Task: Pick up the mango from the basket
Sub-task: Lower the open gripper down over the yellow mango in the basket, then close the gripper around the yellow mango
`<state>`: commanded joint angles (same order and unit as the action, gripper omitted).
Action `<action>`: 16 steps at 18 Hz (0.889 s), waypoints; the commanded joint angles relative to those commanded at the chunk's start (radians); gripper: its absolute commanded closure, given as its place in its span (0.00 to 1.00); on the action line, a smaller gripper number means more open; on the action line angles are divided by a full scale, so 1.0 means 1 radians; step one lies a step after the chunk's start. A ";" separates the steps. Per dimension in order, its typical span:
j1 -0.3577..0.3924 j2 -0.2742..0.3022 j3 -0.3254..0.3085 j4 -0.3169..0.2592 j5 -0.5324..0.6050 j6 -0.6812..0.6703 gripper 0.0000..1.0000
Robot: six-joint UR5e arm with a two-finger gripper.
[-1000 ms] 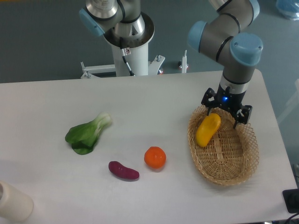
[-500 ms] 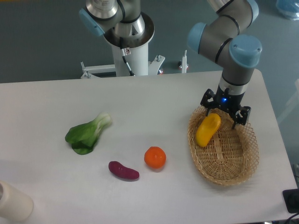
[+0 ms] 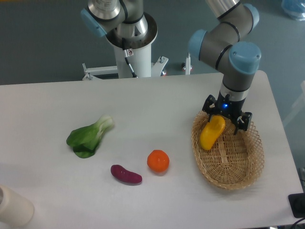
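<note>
Yellow mango in the wicker basket, gripper right above its upper end.
Mango lies tilted along the basket's left side, orange-tinted end up near the back rim, lower end toward the basket's left rim. Gripper fingers are spread apart, one at the fruit's upper left, the other off to its right over the weave; nothing is held. To do this well, the gripper should probably centre on the fruit's thick mid-section rather than the tip and span its short axis, so the smooth skin is less likely to squirt out. Descent has to keep the left finger clear of the scalloped rim. Round orange fruit on the tabletop is not the target.
</note>
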<state>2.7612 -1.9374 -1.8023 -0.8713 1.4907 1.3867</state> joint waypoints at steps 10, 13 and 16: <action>-0.022 0.005 -0.071 0.034 0.051 -0.005 0.00; -0.022 0.005 -0.072 0.035 0.051 -0.002 0.00; -0.023 -0.002 -0.072 0.058 0.052 -0.005 0.00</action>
<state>2.7382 -1.9389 -1.8745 -0.8132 1.5432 1.3821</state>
